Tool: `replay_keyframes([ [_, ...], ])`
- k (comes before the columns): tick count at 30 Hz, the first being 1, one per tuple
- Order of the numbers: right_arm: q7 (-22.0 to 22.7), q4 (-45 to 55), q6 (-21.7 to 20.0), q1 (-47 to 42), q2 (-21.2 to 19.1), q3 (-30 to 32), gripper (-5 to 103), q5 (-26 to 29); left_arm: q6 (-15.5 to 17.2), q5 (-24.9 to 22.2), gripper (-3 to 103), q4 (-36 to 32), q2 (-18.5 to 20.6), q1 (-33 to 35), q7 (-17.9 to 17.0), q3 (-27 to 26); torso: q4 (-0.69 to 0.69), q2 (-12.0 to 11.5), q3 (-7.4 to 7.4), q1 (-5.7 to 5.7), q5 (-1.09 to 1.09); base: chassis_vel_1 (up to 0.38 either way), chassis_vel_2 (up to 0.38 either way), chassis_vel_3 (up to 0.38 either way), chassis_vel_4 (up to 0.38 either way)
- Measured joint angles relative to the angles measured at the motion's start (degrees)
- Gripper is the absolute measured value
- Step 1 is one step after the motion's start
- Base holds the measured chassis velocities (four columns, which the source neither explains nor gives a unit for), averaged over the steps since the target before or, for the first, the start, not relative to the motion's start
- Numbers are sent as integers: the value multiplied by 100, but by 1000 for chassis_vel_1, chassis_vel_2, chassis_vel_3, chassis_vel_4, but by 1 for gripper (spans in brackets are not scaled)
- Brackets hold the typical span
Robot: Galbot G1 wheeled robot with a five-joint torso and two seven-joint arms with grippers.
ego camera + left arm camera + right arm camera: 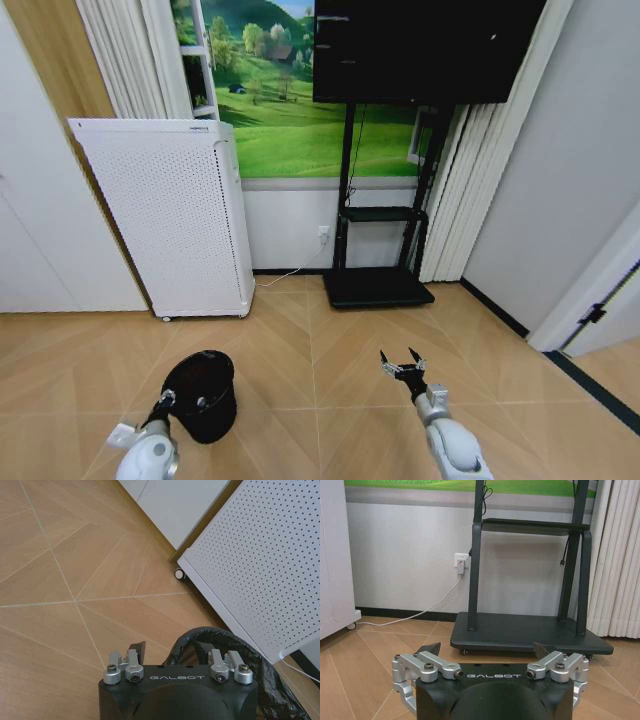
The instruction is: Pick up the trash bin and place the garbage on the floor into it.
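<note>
Parquet floor beneath us, our left end effector opening at trash bin rim, right end effector released, near TV stand.

Floor showing smooth satin wood; trash bin wearing crinkled glossy black plastic liner; white appliance looking matt, perforated.

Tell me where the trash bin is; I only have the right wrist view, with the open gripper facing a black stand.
Observer: The trash bin is low on the robot's left, nearer than the white perforated appliance.
Operator: Where is the left gripper?
Observer: The left gripper is at the bin's near rim.
Operator: Is the bin lined?
Observer: Yes, the left wrist view shows a black bag over its rim.
</note>
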Motion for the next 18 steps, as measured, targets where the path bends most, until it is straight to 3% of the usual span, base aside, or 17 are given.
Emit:
replay_keyframes([
  [1,0,1,0,-5,0,0,100,0,18,82,66,-33,-1,-15,72,-19,0,0,0,0,0,0,0,0,0],
  [3,0,4,0,-4,0,0,100,0,44,122,66,-66,2,-24,122,-20,0,0,0,0,0,0,0,0,0],
  [5,-1,8,0,-2,-1,0,100,3,83,170,71,-119,10,-28,199,-18,0,0,0,0,0,0,0,0,0],
  [6,-4,21,-5,5,-1,-1,100,18,126,236,82,-186,15,-37,290,-4,0,0,0,0,0,0,0,0,0],
  [8,-18,49,-35,13,-2,-5,100,38,156,407,82,-251,15,-74,421,13,0,0,0,0,-1,0,0,0,0],
  [10,-51,104,-115,6,-11,-26,100,64,311,913,97,-488,6,-169,918,48,1,0,0,0,-1,0,0,0,0],
  [14,-60,121,-133,0,-17,-36,100,65,609,1104,100,-827,54,-264,1164,199,0,0,0,0,1,0,0,0,0],
  [16,-59,166,-151,0,-18,-44,100,109,819,1819,100,-1082,141,-471,1475,421,0,0,0,0,0,0,0,0,0],
  [18,-55,186,-171,1,-17,-45,100,126,832,2017,100,-1121,183,-531,1602,493,-1,0,0,1,0,0,0,0,0],
])
